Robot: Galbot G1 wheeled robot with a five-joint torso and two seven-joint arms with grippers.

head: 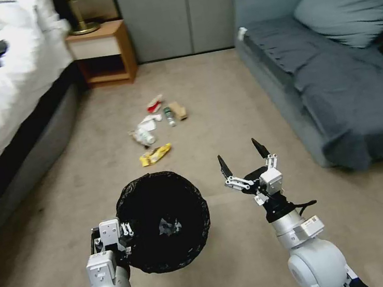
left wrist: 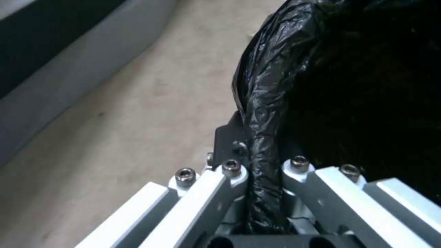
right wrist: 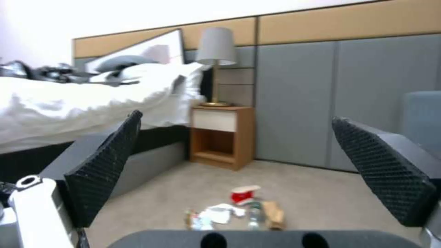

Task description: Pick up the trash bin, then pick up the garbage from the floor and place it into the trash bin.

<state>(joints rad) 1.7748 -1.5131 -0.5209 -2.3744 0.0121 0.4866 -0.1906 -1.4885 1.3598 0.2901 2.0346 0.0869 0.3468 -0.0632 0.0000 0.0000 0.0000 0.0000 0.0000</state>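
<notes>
We hold the bin (head: 165, 221) with left gripper (head: 111, 235) fingers pinching its rim, right gripper (head: 243, 157) fingers spread, garbage (head: 156, 125) still on the floor.

No text, label or number is legible anywhere.
</notes>
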